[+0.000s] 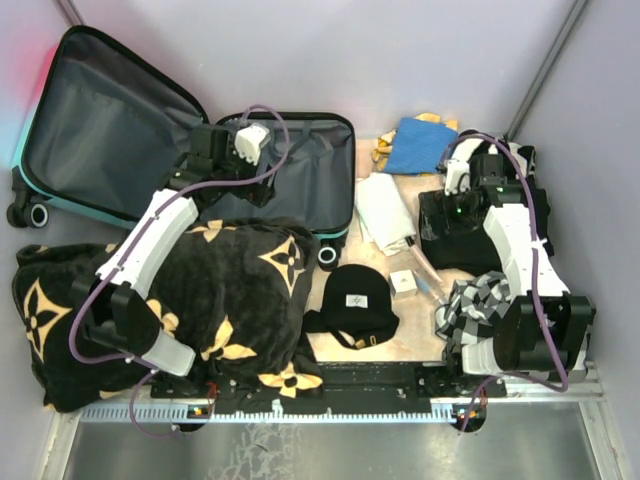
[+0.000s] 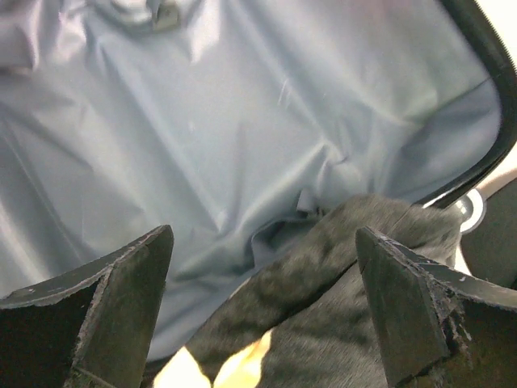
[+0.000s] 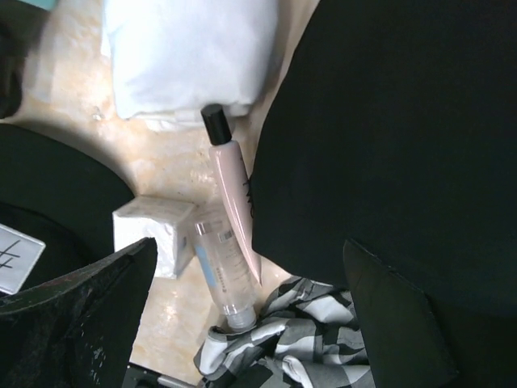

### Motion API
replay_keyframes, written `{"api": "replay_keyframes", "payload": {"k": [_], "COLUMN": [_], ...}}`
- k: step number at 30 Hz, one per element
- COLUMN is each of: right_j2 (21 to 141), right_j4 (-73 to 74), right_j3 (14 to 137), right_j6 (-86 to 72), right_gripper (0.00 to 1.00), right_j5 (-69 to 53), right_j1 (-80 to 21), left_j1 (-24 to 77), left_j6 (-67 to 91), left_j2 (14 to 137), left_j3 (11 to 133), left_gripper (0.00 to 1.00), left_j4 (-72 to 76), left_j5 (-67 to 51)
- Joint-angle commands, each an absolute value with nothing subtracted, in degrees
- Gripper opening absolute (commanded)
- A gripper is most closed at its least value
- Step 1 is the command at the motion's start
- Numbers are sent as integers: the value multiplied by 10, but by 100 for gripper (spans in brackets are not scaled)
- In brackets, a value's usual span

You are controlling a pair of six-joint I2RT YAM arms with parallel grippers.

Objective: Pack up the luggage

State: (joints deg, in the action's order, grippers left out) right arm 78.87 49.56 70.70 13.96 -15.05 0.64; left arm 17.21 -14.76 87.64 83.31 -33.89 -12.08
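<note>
Right now your luggage (image 1: pixel 100 130) lies open at the far left of the counter (image 1: pixel 340 345). Its lid leans back toward the left corner and its base sits flat beside it, with the grey lining showing. The blanket (image 1: pixel 230 270) is heaped in front of the luggage, and 1 edge of it laps over the near rim into the base.

Your left hand (image 2: pixel 265 234) hangs over that base with its jaws spread wide and nothing between them. Under it you see lining and the blanket's edge.

Your right hand (image 3: pixel 250 242) is on the right side of the counter, also wide open and empty. It sits above a black bundle (image 3: pixel 388 145) and a pink tube (image 3: pixel 234 194). The tube lies against the bundle with its black cap touching a white cloth (image 3: pixel 190 56). A clear bottle (image 3: pixel 218 267) lies alongside the tube, a small white box (image 3: pixel 153 230) is just left of the bottle, and a checked cloth (image 3: pixel 299 331) touches the bottle's near end. A black cap (image 1: pixel 355 300) rests between the blanket and the box, and a blue cloth (image 1: pixel 420 145) lies at the far edge.
</note>
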Motion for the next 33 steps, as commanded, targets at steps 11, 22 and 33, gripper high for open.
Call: {"api": "replay_keyframes", "payload": {"k": [11, 22, 33], "right_j2": [909, 1036, 1050], "right_j4": [427, 372, 397], "right_j3": [684, 731, 813], "right_j6": [125, 109, 81], "right_gripper": [96, 85, 85], "right_j5": [-166, -172, -308], "right_j1": [62, 70, 116], "left_j1": [400, 480, 502], "left_j6": [-65, -28, 152], "left_j2": [962, 1102, 1245], "left_j3": [854, 926, 1022], "left_gripper": [99, 92, 88], "left_j4": [-101, -61, 33], "left_j5": [-130, -136, -157]}}
